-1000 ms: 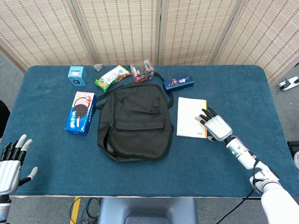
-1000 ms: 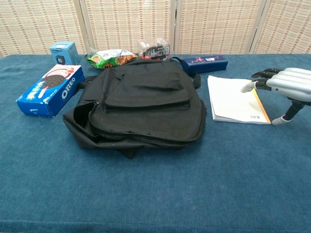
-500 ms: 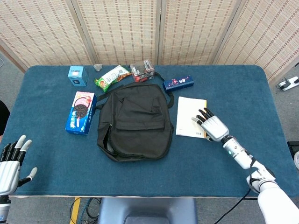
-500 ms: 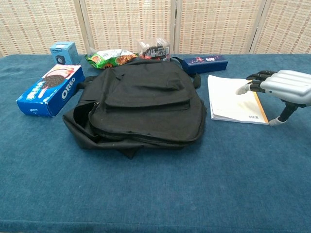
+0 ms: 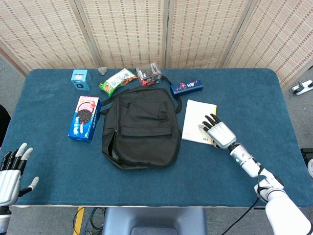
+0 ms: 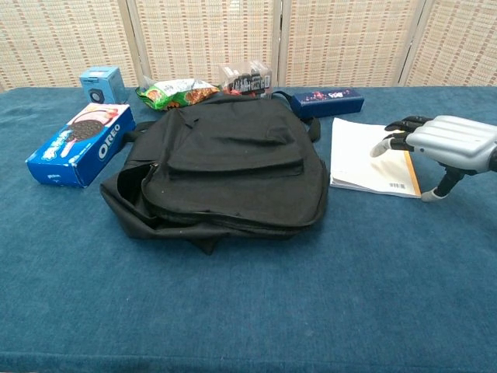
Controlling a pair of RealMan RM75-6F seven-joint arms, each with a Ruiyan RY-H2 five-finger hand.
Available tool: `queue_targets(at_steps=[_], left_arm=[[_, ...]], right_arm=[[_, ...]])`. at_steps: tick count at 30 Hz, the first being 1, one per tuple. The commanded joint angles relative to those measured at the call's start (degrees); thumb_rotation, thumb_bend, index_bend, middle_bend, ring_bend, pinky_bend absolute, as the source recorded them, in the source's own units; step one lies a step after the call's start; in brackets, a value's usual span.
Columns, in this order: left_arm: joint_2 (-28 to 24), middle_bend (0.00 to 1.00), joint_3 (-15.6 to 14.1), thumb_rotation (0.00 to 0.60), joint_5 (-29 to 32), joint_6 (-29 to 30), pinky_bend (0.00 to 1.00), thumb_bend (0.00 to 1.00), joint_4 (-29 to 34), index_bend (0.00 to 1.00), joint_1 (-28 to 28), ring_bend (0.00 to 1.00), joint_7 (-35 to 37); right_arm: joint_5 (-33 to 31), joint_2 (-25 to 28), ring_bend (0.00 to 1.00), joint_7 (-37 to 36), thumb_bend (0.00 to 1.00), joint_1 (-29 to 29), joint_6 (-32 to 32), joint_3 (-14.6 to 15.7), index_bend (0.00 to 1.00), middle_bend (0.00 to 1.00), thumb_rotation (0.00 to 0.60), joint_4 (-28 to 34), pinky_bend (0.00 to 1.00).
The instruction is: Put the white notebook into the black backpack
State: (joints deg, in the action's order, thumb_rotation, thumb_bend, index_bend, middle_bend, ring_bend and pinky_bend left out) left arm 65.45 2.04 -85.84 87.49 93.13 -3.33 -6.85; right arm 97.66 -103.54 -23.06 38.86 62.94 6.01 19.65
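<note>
The white notebook lies flat on the table just right of the black backpack, its left edge close to the bag. My right hand rests over the notebook's right side with its fingers curled over the cover, holding nothing. The backpack lies flat, its opening at the lower left. My left hand hangs open off the table's near-left corner, seen only in the head view.
A blue Oreo box lies left of the backpack. Along the far edge sit a small blue box, a green snack bag, a clear pack and a dark blue carton.
My right hand has slid leftward on the notebook, pushing it a little toward the backpack and turning it slightly. The left hand barely moved.
</note>
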Motion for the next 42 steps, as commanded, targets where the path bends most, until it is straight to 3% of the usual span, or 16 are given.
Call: queue_targets(at_steps=[1, 12, 31, 42], left_arm=[[-0.01, 0.0, -0.03, 0.6, -0.04, -0.05, 0.0, 0.3, -0.01, 0.0, 0.0, 0.0, 0.02], [-0.12, 0.0, -0.03, 0.6, -0.26, -0.18, 0.0, 0.3, 0.23, 0.0, -0.1, 0.0, -0.16], [-0.43, 0.0, 0.0, 0.6, -0.27, -1.03, 0.0, 0.3, 0.15, 0.0, -0.52, 0.0, 0.77], [-0.06, 0.0, -0.05, 0.6, -0.04, -1.63, 0.0, 0.3, -0.14, 0.0, -0.74, 0.0, 1.5]], right_arm=[[-0.18, -0.35, 0.03, -0.42, 0.29, -0.02, 0.13, -0.08, 0.22, 0.21, 0.6, -0.39, 0.04], [-0.9, -1.56, 0.06, -1.73, 0.42, 1.5, -0.69, -0.67, 0.26, 0.26, 0.6, -1.99, 0.04], [-2.16, -2.92, 0.07, -2.06, 0.44, 4.45, -2.36, -1.83, 0.27, 0.26, 0.6, -3.09, 0.04], [-4.67, -3.28, 0.07, -2.46, 0.44, 5.31, 0.14, -4.72, 0.27, 0.26, 0.6, -2.08, 0.04]])
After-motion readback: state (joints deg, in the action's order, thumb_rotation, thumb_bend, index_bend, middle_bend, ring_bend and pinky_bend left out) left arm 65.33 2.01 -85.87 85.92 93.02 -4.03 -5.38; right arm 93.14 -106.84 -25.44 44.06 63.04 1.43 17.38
